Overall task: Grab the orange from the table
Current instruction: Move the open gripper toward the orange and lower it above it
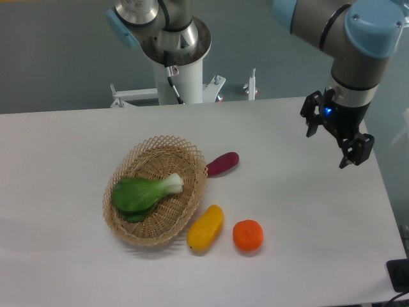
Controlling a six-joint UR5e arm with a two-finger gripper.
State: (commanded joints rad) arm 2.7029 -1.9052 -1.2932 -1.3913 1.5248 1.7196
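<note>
Camera view from above the bench (pixel 307 211): the orange (pixel 248 235) is sitting just right of a yellow mango-like fruit (pixel 206 228), near the front right of a wicker basket (pixel 128 220) holding bok choy (pixel 144 192). The pincer (pixel 335 137) is hanging open and empty, well apart, up and right of the basket. Descending squarely over the orange, fingers clearing the yellow fruit, would likely be giving the cleanest grip.

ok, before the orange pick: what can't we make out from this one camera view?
- gripper: finger gap unclear, its own body partly covers it at this angle.
- orange: underside and far side hidden by its own body.
- basket: floor under the bok choy covered.
- table: left and near edges cut off by the frame.
</note>
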